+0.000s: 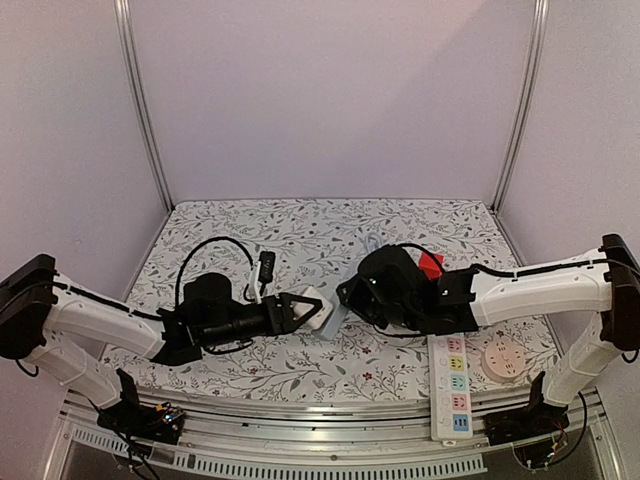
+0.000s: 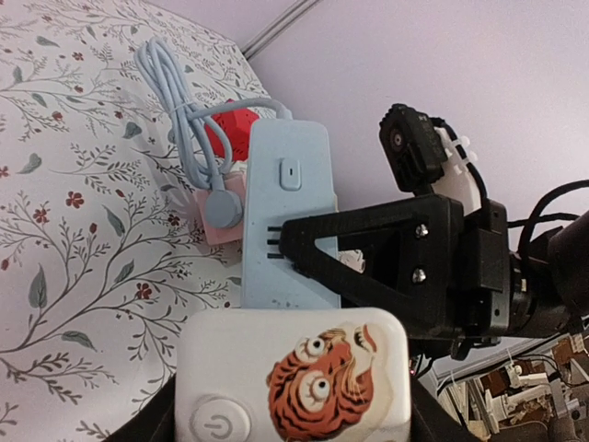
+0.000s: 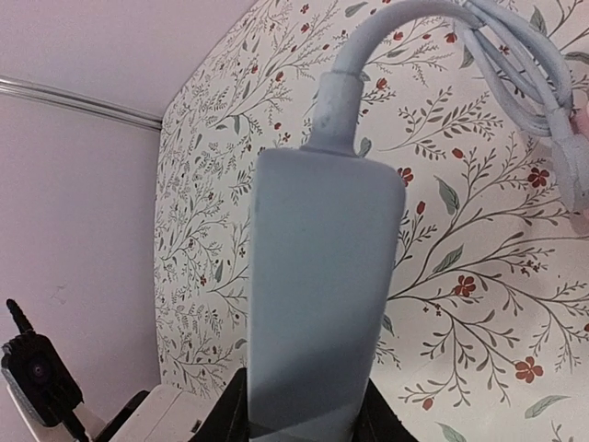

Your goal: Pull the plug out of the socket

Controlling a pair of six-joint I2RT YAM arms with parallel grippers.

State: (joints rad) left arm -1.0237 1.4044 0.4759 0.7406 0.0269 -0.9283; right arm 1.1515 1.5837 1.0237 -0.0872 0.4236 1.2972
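Plug (image 2: 293, 382) in left end effector (image 1: 302, 310), socket (image 3: 322, 276) in right end effector (image 3: 308, 414)

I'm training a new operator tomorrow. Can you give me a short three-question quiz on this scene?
1. True or false: the left tool grips the white tiger-sticker plug.
2. What does the right tool hold? A) the pale blue socket strip B) a spoon C) nothing
3. Fill in: the tablecloth has a ____ print.
Key: 1 true; 2 A; 3 floral.
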